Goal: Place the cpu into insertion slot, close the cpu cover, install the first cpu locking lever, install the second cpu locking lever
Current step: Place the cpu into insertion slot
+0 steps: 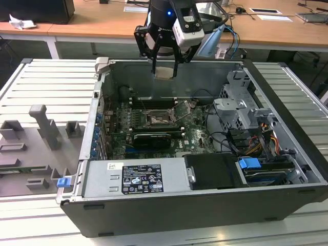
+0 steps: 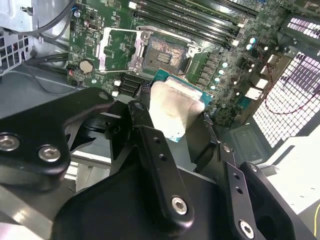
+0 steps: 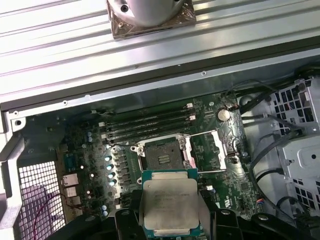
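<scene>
Open computer case [image 1: 287, 92] on a slatted metal tabletop [image 1: 46, 82]. Black claw [image 1: 164, 73] hanging over the case, pinching the cpu [image 3: 170, 202] by two opposite edges, pale metal top facing up, roughly level.

Well below the claw, on the green board [image 3: 230, 170]: the insertion slot [image 3: 162, 155], dark, bare, unoccupied. Just beside the slot, the cpu cover [image 3: 212, 150], flipped open and lying back, well apart from the claw. Beyond the slot, long black memory slots [image 3: 150, 120].

Likely trouble from here:
- A skewed or off-centre descent, pressing the cpu onto the slot's rim or contacts rather than into the recess.
- A slip in the pinch, with only thin edges to grip.
- A knock against the open cover or neighbouring parts on the way down, given the tight space around the slot.
- A wrong turn of the cpu relative to the slot. Too fine to judge here.

Count: one claw with two fingers [image 2: 155, 150], one cpu, one slot, one cover, four memory slots as best counted. Locking levers thin but visible beside the slot.
</scene>
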Motion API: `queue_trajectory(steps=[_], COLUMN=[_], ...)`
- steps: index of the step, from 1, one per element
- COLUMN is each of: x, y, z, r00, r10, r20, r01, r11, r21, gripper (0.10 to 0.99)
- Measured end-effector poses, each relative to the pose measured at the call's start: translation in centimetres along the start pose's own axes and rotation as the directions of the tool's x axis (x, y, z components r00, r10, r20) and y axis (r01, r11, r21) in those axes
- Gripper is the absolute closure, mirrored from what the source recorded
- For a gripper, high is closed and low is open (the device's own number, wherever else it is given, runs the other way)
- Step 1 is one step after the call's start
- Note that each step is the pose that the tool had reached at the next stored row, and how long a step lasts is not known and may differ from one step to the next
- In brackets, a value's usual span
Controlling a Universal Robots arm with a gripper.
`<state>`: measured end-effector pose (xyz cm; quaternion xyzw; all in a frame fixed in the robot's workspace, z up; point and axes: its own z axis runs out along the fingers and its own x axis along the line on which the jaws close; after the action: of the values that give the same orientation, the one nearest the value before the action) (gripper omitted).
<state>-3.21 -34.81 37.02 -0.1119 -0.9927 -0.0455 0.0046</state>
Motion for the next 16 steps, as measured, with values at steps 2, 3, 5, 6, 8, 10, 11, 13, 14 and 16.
queue_trajectory(steps=[2, 3, 5, 6, 8, 10, 11, 13, 14, 16], x=[0.0, 0.0, 0.0, 0.01, 0.01, 0.02, 0.03, 0.04, 0.05, 0.07], y=[0.0, -0.01, -0.01, -0.01, -0.01, -0.02, -0.02, -0.03, -0.03, -0.04], z=[0.03, 0.05, 0.08, 0.1, 0.12, 0.16, 0.18, 0.21, 0.22, 0.26], r00=[0.9999, 0.9998, 0.9994, 0.9991, 0.9985, 0.9976, 0.9971, 0.9955, 0.9949, 0.9925], r10=[0.014, 0.021, 0.035, 0.043, 0.055, 0.069, 0.076, 0.094, 0.1, 0.121], r20=[0.0012, 0.0019, 0.0031, 0.0038, 0.0049, 0.0061, 0.0067, 0.0083, 0.0089, 0.0107], r01=[-0.014, -0.021, -0.035, -0.043, -0.055, -0.069, -0.076, -0.094, -0.1, -0.121], r11=[0.9999, 0.9998, 0.9994, 0.9991, 0.9985, 0.9976, 0.9971, 0.9955, 0.995, 0.9926], r21=[0.0, 0.0, -0.001, -0.001, -0.001, -0.002, -0.002, -0.002, -0.002, -0.003], gripper=[0.557, 0.557, 0.557, 0.557, 0.557, 0.557, 0.557, 0.557, 0.557, 0.557])
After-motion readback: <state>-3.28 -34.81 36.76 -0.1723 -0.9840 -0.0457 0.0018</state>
